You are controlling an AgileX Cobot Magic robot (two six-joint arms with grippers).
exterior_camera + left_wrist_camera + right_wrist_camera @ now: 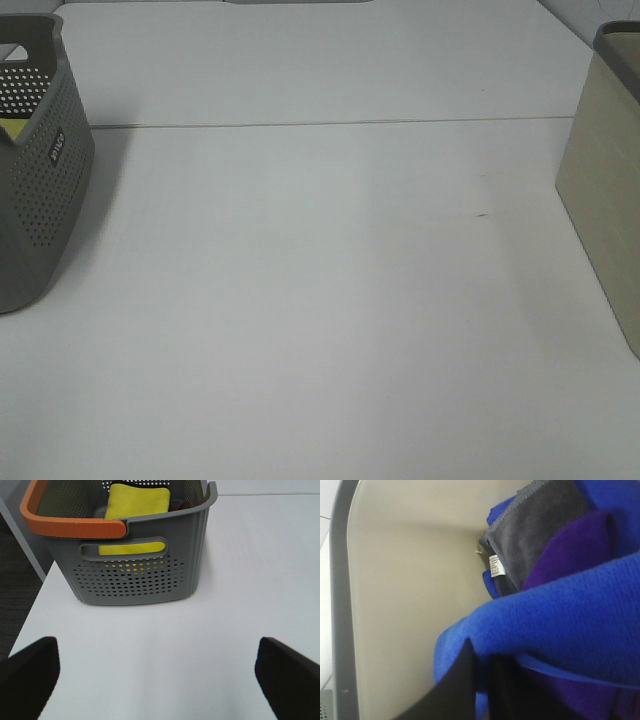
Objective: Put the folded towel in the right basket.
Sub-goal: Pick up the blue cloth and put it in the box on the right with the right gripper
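In the right wrist view, my right gripper (482,677) is shut on a folded blue towel (560,625). It holds the towel inside the right basket, close to the basket's beige inner wall (395,605). A grey towel (535,530) and a purple towel (575,550) lie under it in the same basket. The right basket also shows at the right edge of the exterior view (605,180); neither arm shows there. My left gripper (160,680) is open and empty above the table, in front of the left basket (140,575).
The grey perforated left basket (40,180) with an orange handle (75,527) stands at the table's left edge and holds a yellow towel (137,502). The white table (320,300) spans the space between the two baskets.
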